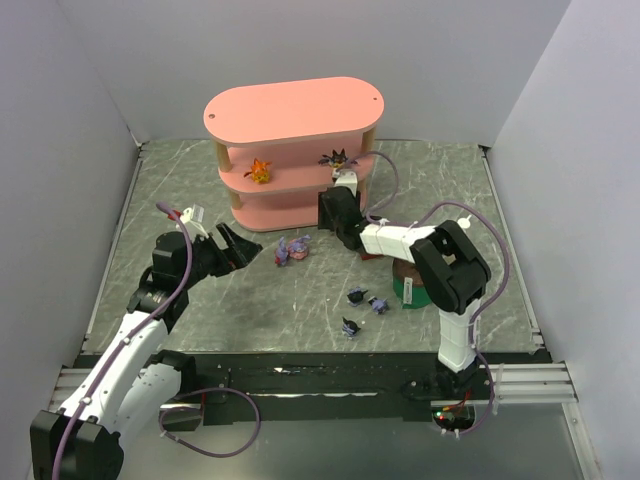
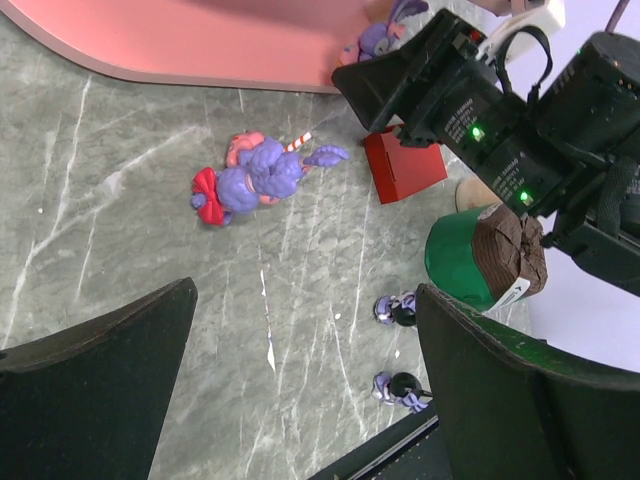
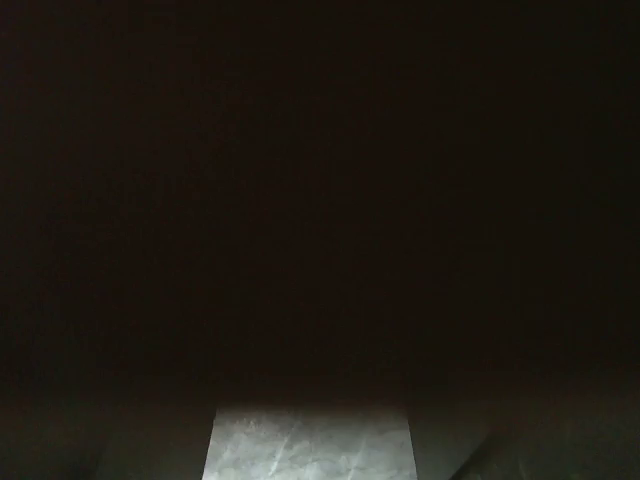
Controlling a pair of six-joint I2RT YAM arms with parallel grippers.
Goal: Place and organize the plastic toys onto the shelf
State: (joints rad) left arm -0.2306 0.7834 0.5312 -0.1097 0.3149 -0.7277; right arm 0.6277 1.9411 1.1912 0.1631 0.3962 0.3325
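Observation:
The pink shelf (image 1: 293,112) stands at the back. On its middle board sit the orange toy (image 1: 259,171) and the spiky black and yellow toy (image 1: 337,158). Two lilac-pink toys (image 1: 292,250) lie together on the table, also in the left wrist view (image 2: 255,178). A third lilac-pink toy (image 2: 383,30) is at the tip of my right gripper (image 1: 335,202) by the shelf's lowest board; contact is unclear. Three dark toys (image 1: 356,295) (image 1: 379,304) (image 1: 350,326) lie at front centre. My left gripper (image 1: 240,248) is open and empty, left of the lilac pair. The right wrist view is almost black.
A green cylinder with a brown top (image 1: 410,285) stands under the right arm, with a red box (image 2: 405,165) beside it. Grey walls close in the table on three sides. The black front rail (image 1: 300,365) runs along the near edge.

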